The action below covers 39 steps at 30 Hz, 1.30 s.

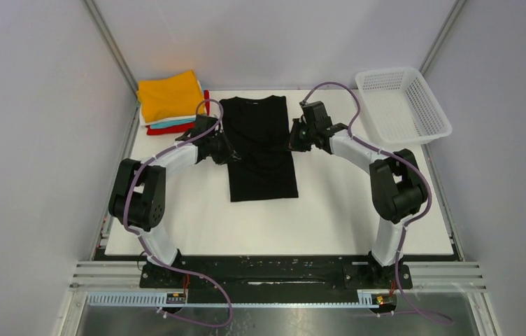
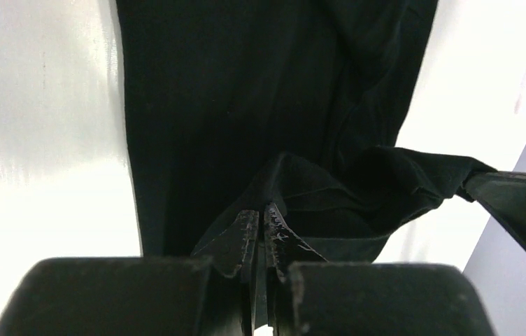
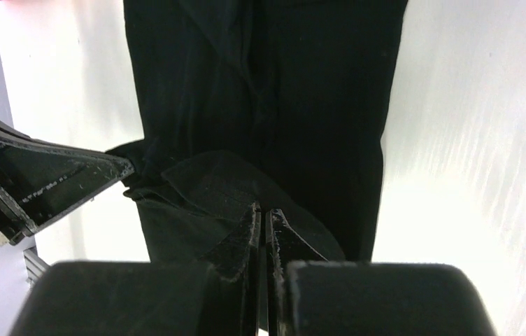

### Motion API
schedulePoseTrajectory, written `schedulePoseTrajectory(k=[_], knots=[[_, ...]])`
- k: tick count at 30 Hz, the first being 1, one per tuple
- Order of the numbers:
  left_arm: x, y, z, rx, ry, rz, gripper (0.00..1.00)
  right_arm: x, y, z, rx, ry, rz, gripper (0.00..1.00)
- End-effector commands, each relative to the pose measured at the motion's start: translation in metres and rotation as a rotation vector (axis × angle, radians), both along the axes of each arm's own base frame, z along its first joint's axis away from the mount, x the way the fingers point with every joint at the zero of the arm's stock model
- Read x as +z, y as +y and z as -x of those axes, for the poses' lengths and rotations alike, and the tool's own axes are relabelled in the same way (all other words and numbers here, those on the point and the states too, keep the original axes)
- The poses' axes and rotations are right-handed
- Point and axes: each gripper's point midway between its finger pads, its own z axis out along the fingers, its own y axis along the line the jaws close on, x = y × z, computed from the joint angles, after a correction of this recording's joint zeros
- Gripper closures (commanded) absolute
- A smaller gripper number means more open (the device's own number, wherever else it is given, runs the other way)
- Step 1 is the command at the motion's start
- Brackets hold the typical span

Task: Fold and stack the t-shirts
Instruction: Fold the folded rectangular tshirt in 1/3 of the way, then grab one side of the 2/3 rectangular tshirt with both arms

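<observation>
The black t-shirt [image 1: 258, 147] lies on the white table [image 1: 281, 224] as a long narrow strip with its collar at the far end. My left gripper [image 1: 231, 155] is shut on the shirt's left edge at mid-length. In the left wrist view the pinched cloth [image 2: 330, 189] rises in a fold at my left gripper [image 2: 260, 210]. My right gripper [image 1: 292, 142] is shut on the right edge, and my right gripper [image 3: 264, 210] holds a raised fold [image 3: 204, 189]. A stack of folded shirts, the orange one [image 1: 169, 94] on top and the white, teal and red edges [image 1: 169, 127] below, sits at the back left.
A white mesh basket [image 1: 403, 105] stands at the back right corner, partly over the table's edge. Grey walls close in the table on the left, right and back. The other arm's gripper shows in each wrist view [image 2: 519, 203] [image 3: 36, 182].
</observation>
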Motion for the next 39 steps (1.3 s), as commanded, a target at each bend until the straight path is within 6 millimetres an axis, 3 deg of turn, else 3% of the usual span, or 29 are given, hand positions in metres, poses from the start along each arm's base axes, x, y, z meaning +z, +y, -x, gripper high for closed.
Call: schedulePoseTrajectory(k=[1, 3, 4, 5, 6, 7, 8, 12, 14, 19, 24, 27, 31, 36, 39], knots=[[0.016, 0.003, -0.025, 0.033, -0.066, 0.009, 0.95, 0.005, 0.009, -0.024, 0.038, -0.032, -0.021, 0.91], [0.021, 0.007, -0.03, 0.053, -0.069, -0.005, 0.8, 0.004, 0.011, -0.031, 0.043, -0.029, -0.017, 0.78], [0.028, 0.007, -0.033, 0.056, -0.082, -0.005, 0.58, 0.005, 0.011, -0.034, 0.045, -0.03, -0.013, 0.66], [0.033, 0.009, -0.034, 0.063, -0.082, -0.012, 0.09, 0.01, 0.009, -0.037, 0.044, -0.028, -0.003, 0.55], [0.041, 0.01, -0.035, 0.069, -0.096, -0.016, 0.03, 0.016, 0.009, -0.04, 0.053, -0.041, -0.001, 0.43], [0.051, 0.012, -0.035, 0.072, -0.116, -0.019, 0.01, 0.022, 0.007, -0.038, 0.063, -0.047, 0.01, 0.23], [0.059, 0.014, -0.034, 0.082, -0.137, -0.023, 0.01, 0.027, 0.005, -0.035, 0.066, -0.053, 0.016, 0.03], [0.089, 0.028, -0.012, 0.125, -0.225, -0.03, 0.01, 0.038, -0.01, -0.01, 0.058, -0.091, 0.018, 0.0], [0.086, 0.035, 0.006, 0.138, -0.23, -0.035, 0.01, 0.033, -0.017, 0.011, 0.052, -0.087, 0.004, 0.01], [0.051, 0.035, 0.059, 0.113, -0.143, -0.007, 0.01, 0.002, -0.029, 0.073, 0.03, -0.001, -0.081, 0.0], [0.009, 0.026, 0.099, 0.044, -0.046, -0.058, 0.01, -0.034, -0.026, 0.116, 0.055, 0.119, -0.173, 0.01], [-0.016, 0.021, 0.114, 0.011, 0.022, -0.069, 0.01, -0.052, -0.03, 0.124, 0.035, 0.172, -0.152, 0.12], [-0.04, 0.019, 0.12, 0.005, 0.082, -0.073, 0.06, -0.064, -0.033, 0.127, 0.029, 0.204, -0.127, 0.24], [-0.058, 0.013, 0.129, -0.022, 0.14, -0.081, 0.23, -0.079, -0.043, 0.133, 0.013, 0.249, -0.063, 0.35], [-0.067, 0.009, 0.135, -0.035, 0.166, -0.065, 0.35, -0.084, -0.044, 0.135, 0.011, 0.261, -0.053, 0.52]])
